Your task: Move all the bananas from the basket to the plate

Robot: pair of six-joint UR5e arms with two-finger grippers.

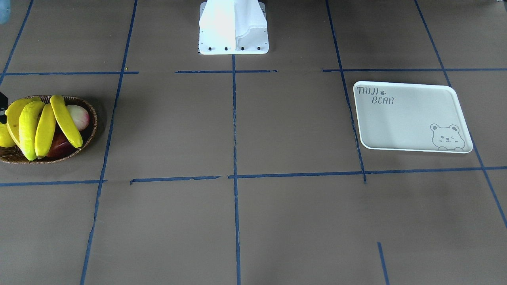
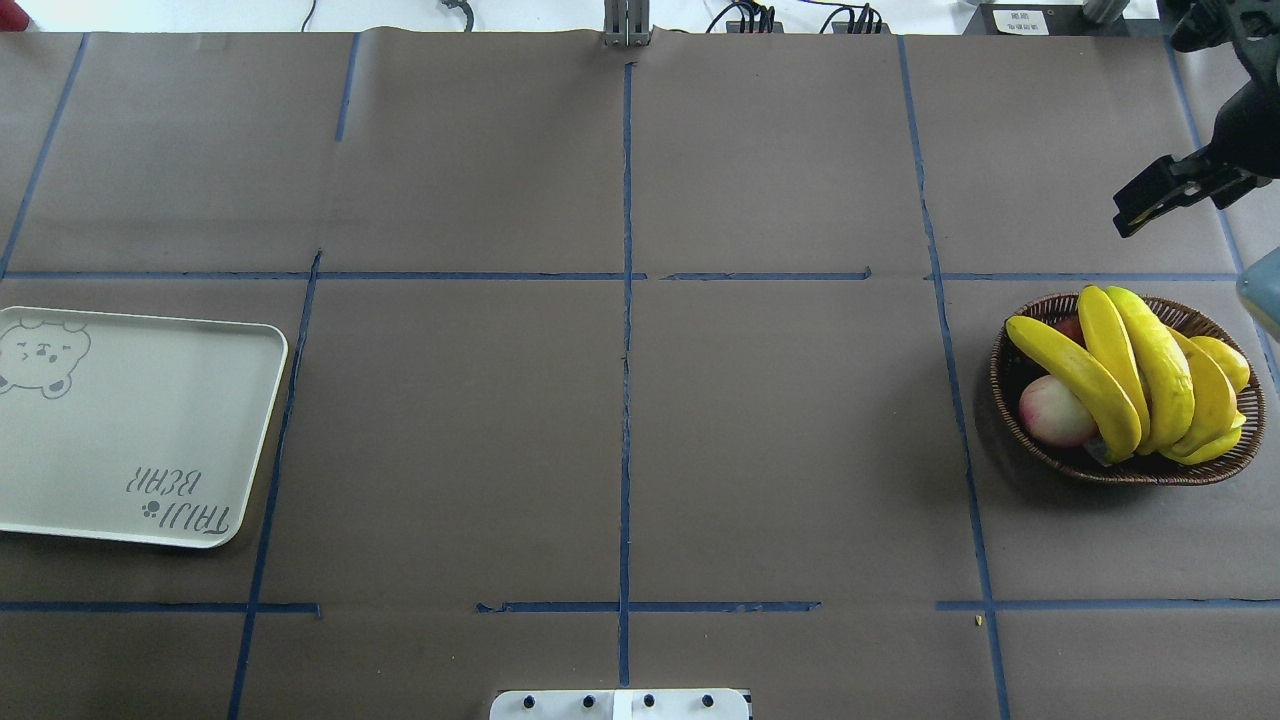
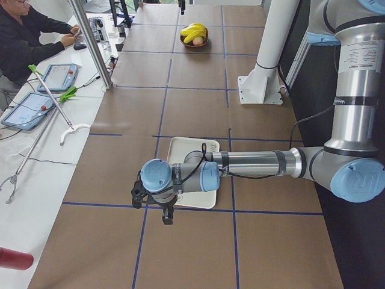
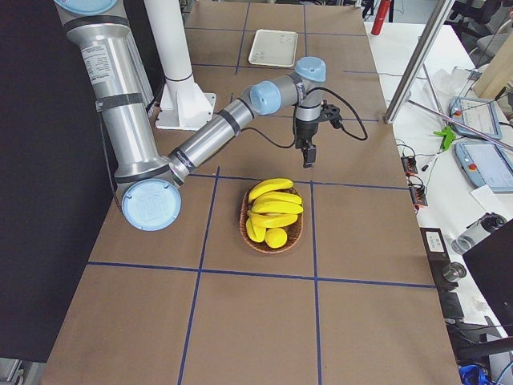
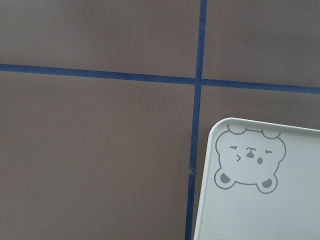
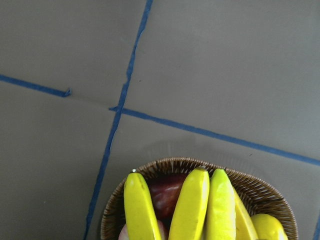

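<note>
Four bananas (image 6: 192,205) are stacked side by side in one basket (image 6: 260,190), over one pink fruit (image 2: 1055,412) and one dark red fruit (image 6: 167,192), with one lemon (image 2: 1228,362) at the rim. None lies on the single plate (image 1: 408,118), which is set well apart at the opposite end of the bench (image 1: 277,217). The right end effector (image 2: 1125,215) hangs near the basket, judged staged for the first pick. The left end effector (image 3: 167,215) hangs by the plate. Whether either is apart or together cannot be told

4 bananas (image 2: 1115,350), 1 basket (image 2: 1130,472), 1 plate (image 2: 120,420), 1 pink fruit (image 2: 1055,415), 1 dk-red fruit (image 6: 167,192)
</note>
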